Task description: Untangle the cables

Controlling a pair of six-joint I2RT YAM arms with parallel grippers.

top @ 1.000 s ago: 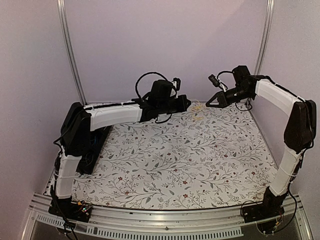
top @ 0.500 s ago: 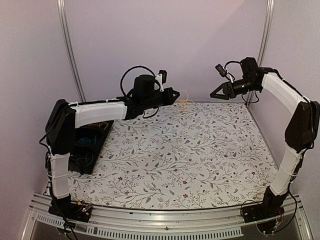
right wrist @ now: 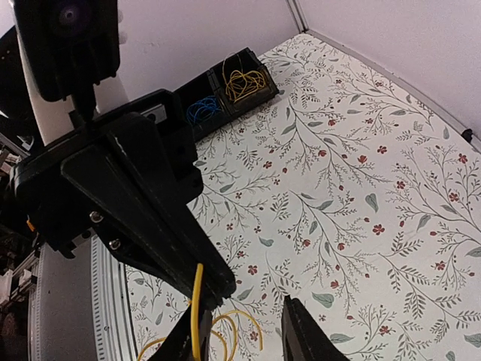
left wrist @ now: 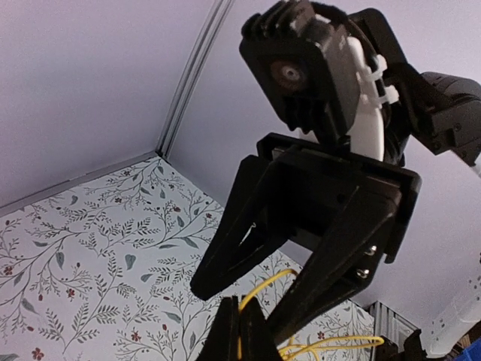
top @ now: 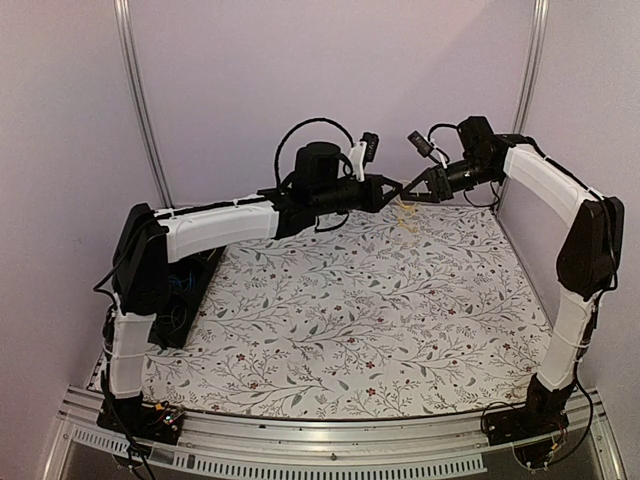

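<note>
While both arms meet nose to nose in the air above the far side of the table (top: 350, 320), the left gripper (left wrist: 239, 331) is pinched tight on a yellow strand of the cables (right wrist: 198, 301). It holds the small bundle up, so the loops dangle below. The right gripper (right wrist: 240, 331) is partly open and closing with the strand passing between its fingers, gripping nothing. It seems placed to take a second hold and draw the strands apart. A black tray (right wrist: 259, 71) with blue and yellow wires sits well apart.
</note>
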